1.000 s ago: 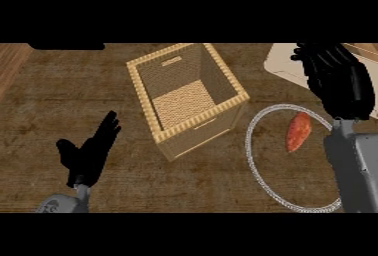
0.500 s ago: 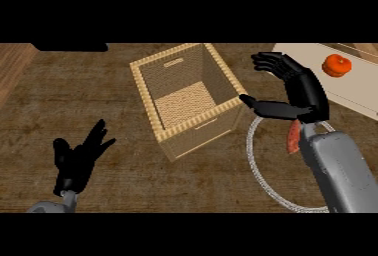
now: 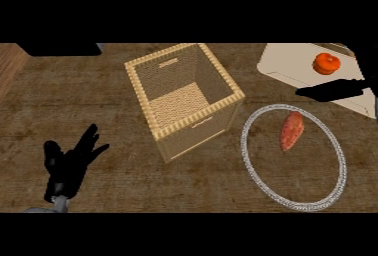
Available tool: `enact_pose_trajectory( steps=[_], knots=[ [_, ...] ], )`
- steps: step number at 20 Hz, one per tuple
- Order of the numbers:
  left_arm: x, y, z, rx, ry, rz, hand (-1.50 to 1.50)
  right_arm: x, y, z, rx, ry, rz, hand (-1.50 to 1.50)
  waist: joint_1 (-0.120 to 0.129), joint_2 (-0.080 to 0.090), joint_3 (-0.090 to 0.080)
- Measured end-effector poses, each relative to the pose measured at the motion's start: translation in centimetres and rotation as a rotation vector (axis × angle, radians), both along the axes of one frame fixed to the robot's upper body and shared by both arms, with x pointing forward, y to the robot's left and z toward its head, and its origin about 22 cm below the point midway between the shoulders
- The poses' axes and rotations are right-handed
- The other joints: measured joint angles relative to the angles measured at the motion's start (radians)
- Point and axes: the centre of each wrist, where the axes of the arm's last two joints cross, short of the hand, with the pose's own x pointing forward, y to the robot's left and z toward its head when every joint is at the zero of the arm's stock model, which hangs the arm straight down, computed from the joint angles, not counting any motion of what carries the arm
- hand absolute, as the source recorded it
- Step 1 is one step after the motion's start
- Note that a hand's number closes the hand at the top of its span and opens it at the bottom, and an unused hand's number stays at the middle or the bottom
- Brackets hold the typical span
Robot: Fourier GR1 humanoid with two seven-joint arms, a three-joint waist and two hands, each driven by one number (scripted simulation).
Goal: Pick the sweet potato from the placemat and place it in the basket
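Right of the basket point(image 3: 184, 102), the sweet potato point(image 3: 291, 131) lies inside the round placemat point(image 3: 255, 172); the left hand point(image 3: 70, 165) rests open at the basket's lower left.

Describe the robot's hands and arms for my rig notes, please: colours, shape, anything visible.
The left hand is matte black, with slim fingers and a thumb, on a grey forearm whose tip just shows at the lower edge. The right hand shows only as a black shape at the right edge. No cables or markings are visible.

I see dim, even light across the counter point(image 3: 111, 125), without glare. The basket point(image 3: 184, 107) throws hardly any shadow. The black hands show as flat dark shapes, edges soft.
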Motion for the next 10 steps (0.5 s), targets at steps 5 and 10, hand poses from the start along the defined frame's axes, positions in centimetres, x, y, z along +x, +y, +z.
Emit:
enact_pose_trajectory(
  steps=[5,10],
  knots=[
    [-0.6,0.4,-0.2,0.002,-0.002,0.01,0.0,-1.1,-2.4,7.1,-0.188,0.107,-0.019,-1.5,-0.004,-0.001,0.001],
    [-0.8,0.4,0.1,-0.003,0.007,0.012,0.0,-2.3,-4.0,11.1,-0.302,0.311,0.029,-1.5,-0.002,0.002,0.002]
  ],
)
